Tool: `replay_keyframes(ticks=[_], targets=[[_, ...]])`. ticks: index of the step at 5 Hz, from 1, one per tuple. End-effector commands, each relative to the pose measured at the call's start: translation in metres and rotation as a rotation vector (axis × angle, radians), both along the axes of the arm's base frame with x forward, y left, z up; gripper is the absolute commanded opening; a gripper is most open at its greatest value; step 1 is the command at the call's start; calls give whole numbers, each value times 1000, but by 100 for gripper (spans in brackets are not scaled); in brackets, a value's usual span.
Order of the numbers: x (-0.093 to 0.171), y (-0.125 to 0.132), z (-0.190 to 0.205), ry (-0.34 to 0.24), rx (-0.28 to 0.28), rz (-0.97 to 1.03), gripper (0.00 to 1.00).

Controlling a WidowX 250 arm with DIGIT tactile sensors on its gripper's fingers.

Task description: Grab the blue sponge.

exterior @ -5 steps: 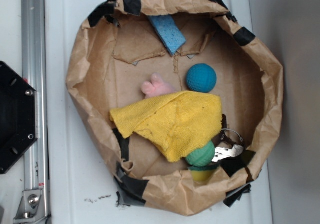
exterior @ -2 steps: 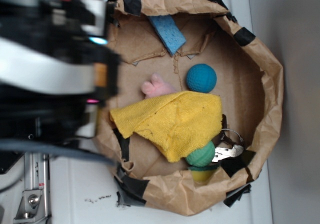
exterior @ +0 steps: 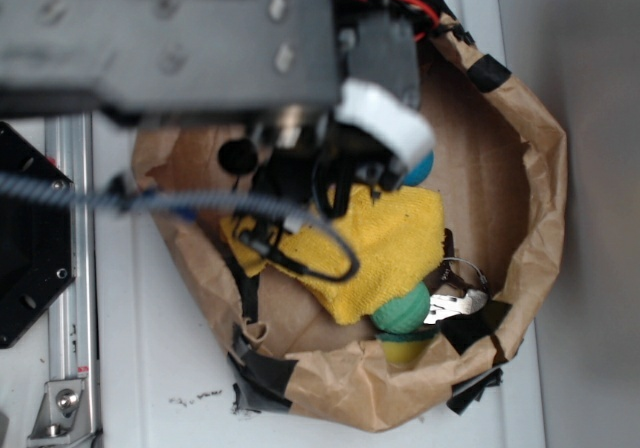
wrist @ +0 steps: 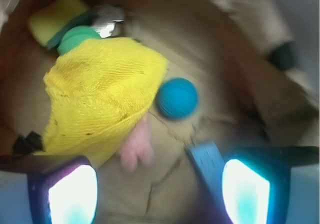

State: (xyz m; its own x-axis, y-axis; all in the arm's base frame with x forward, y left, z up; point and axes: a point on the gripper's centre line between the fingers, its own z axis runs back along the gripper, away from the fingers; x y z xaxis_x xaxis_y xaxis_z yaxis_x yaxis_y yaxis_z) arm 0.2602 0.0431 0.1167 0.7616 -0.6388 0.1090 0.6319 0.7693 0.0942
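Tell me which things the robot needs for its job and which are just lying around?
For the job:
- blue sponge, by the right finger
- fingers, apart and above the bag floor

Just lying about:
- yellow cloth
- blue ball
- pink toy
- green ball
- paper bag holding it all

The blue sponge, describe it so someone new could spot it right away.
Look inside the brown paper bag, on its floor. Near the round blue ball and the pink toy lies the blue sponge, partly hidden. It is the flat, straight-edged blue thing, not the round one.
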Motion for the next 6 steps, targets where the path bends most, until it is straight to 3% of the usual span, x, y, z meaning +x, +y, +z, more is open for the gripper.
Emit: replay_keyframes(ticks=[1, 2, 5, 6], targets=[[-10, 11, -46, 56, 98, -222, 100], [0, 27, -51, 78, 152, -183, 100], [16, 55, -60, 112, 223, -168, 100], [17, 64, -55, 98, 250, -142, 100]])
